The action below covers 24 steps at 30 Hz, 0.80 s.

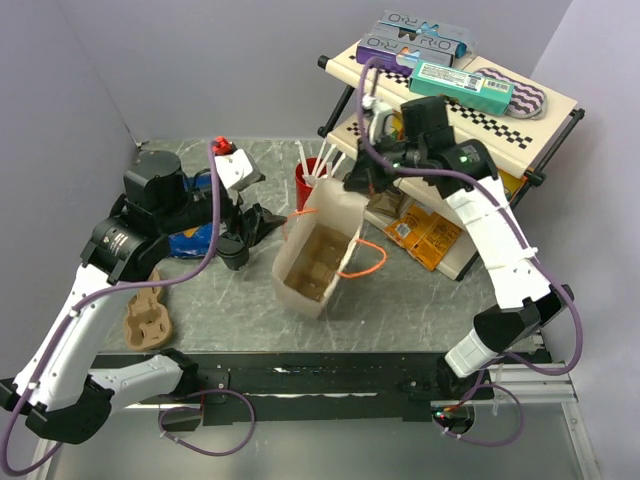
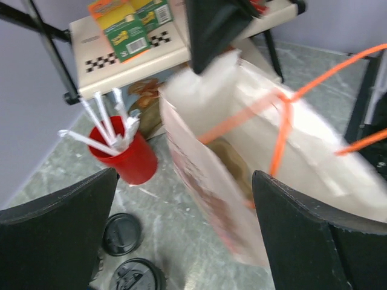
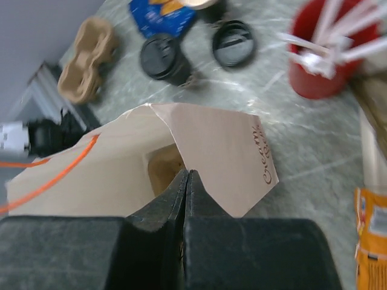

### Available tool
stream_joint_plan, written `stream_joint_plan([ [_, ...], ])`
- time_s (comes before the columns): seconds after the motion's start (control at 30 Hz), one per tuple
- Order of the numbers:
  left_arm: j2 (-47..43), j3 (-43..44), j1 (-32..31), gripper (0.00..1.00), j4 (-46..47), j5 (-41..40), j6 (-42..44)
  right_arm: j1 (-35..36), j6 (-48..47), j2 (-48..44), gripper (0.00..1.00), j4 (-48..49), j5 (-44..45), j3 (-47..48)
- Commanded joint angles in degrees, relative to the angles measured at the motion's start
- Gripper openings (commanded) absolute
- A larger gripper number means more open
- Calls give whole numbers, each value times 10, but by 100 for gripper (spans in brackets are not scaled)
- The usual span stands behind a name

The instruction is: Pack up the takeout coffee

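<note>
My right fingers [image 3: 186,175] are pinched tight on the top edge of the paper bag [image 3: 224,151]. My left fingers [image 2: 186,181] are spread wide and hold nothing. They hang just beside the bag's open mouth.

The bag is pale with orange string handles, and it leans over. Down inside it I can see a brown cup tray [image 1: 315,262]. No cup is in the tray.

The takeout coffee [image 3: 162,57] is not in the bag. It stands on the table with its black lid on, near my left fingers. Another round black lid [image 3: 233,43] lies just beside it.

A red cup [image 3: 314,66] stands behind the bag, full of white straws [image 3: 326,24]. A second brown tray [image 3: 87,57] lies empty near the table's left edge. A blue packet [image 3: 157,15] lies past the coffee.

The table [image 3: 272,121] is grey with pale streaks, like stone. On the right is a shelf [image 1: 520,100] with boxes on top and orange packets [image 1: 425,230] down below. The walls are plain grey.
</note>
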Motion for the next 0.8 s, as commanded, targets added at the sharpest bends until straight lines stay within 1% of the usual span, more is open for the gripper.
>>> stream_joint_plan([
  [0.0, -11, -16, 1, 100, 0, 46, -47, -44, 87, 2, 0, 5, 19, -10],
  [0.07, -10, -33, 1, 99, 9, 24, -66, -49, 93, 1, 0, 2, 5, -42],
  [0.1, -9, -43, 2, 100, 10, 10, -87, -49, 91, 1, 6, -4, -3, -57],
  [0.13, -9, -55, 1, 99, 12, -4, -93, -50, 91, 0, 13, -5, -19, -87],
  [0.17, -8, -62, 1, 99, 19, -6, -99, -52, 91, -5, 25, -1, -28, -102],
  [0.2, -9, -70, 1, 99, 25, -7, -103, -56, 92, -11, 45, 5, -35, -113],
  [0.27, -8, -74, 1, 99, 33, -8, -102, -69, 74, -16, 58, 14, -79, -121],
  [0.3, -7, -71, 1, 100, 33, -10, -100, -72, 62, -18, 67, 17, -86, -116],
  [0.33, -1, -69, 1, 99, 33, -13, -100, -79, 49, -17, 70, 15, -85, -93],
  [0.37, 0, -69, 1, 99, 35, -26, -96, -82, 15, -14, 75, 11, -83, -78],
  [0.43, -2, -72, 1, 100, 42, -34, -86, -87, -33, -5, 77, -2, -82, -25],
  [0.47, -4, -73, 1, 99, 45, -41, -74, -87, -83, -3, 78, -4, -73, -9],
  [0.53, -11, -80, 2, 99, 50, -45, -57, -85, -137, -2, 78, -3, -76, 16],
  [0.57, -12, -82, 1, 99, 50, -47, -39, -85, -199, -4, 77, 1, -87, 15],
  [0.63, -15, -83, 2, 99, 49, -51, -25, -87, -257, -15, 76, 17, -98, -13],
  [0.67, -15, -81, 2, 99, 45, -52, -16, -86, -325, -18, 75, 21, -106, -23],
  [0.73, -13, -68, 3, 99, 24, -42, 1, -85, -392, -21, 74, 17, -126, -47],
  [0.77, -12, -63, 4, 100, 19, -43, 14, -85, -447, -18, 74, 5, -133, -53],
])
